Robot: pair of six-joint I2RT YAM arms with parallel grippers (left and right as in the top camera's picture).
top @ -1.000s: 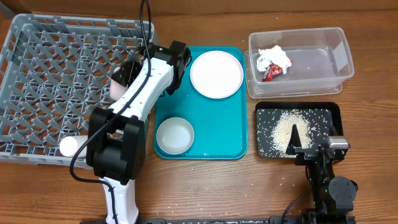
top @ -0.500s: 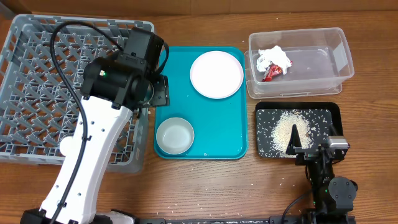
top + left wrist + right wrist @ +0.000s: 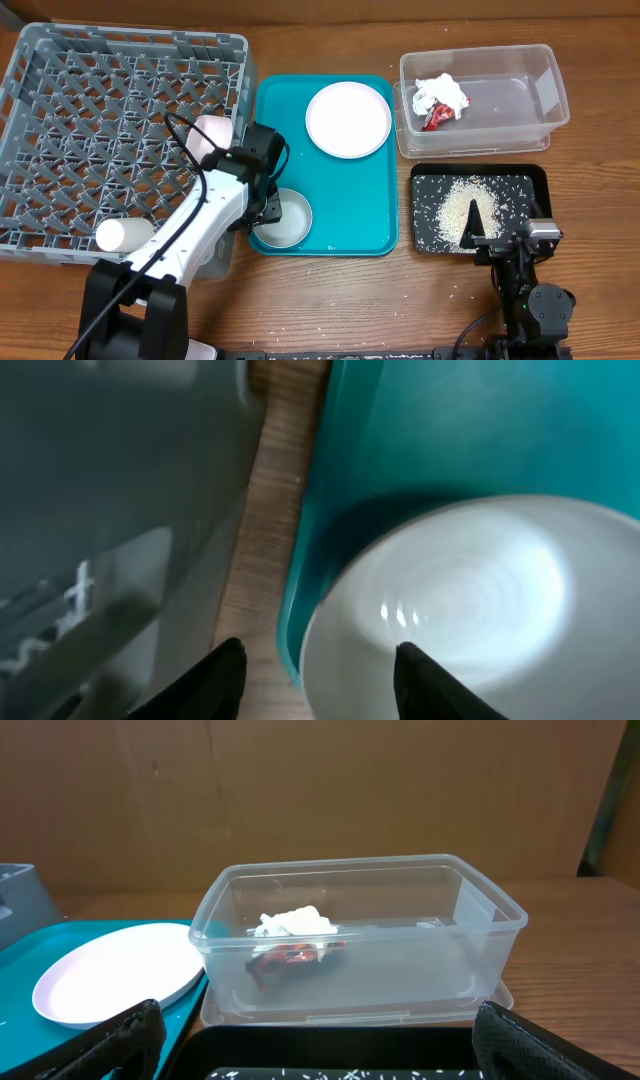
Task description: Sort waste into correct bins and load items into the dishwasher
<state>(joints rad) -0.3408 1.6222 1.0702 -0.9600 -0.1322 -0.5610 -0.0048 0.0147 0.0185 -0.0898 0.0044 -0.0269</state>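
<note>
My left gripper [image 3: 268,208] is open and hangs low over the left rim of the silver-grey bowl [image 3: 285,220] on the teal tray [image 3: 350,210]. In the left wrist view its fingers [image 3: 320,680] straddle the bowl's rim [image 3: 450,610] and the tray's edge. A small pale dish [image 3: 212,135] stands in the grey dish rack [image 3: 60,90], and a white cup [image 3: 115,235] lies at the rack's front. The pale round plate [image 3: 348,118] is on the teal tray. My right gripper [image 3: 500,240] is open and empty at the black tray [image 3: 540,180]. Chopsticks are out of view.
The clear tub [image 3: 520,100] holds a crumpled tissue [image 3: 442,92] and a red wrapper [image 3: 436,117]; both show in the right wrist view [image 3: 290,923], [image 3: 290,958]. Rice [image 3: 455,205] lies in the black tray. The table in front of the teal tray is bare.
My left arm has left the small dish standing in the rack and swung forward and down to the bowl on the teal tray. The right arm has not moved.
</note>
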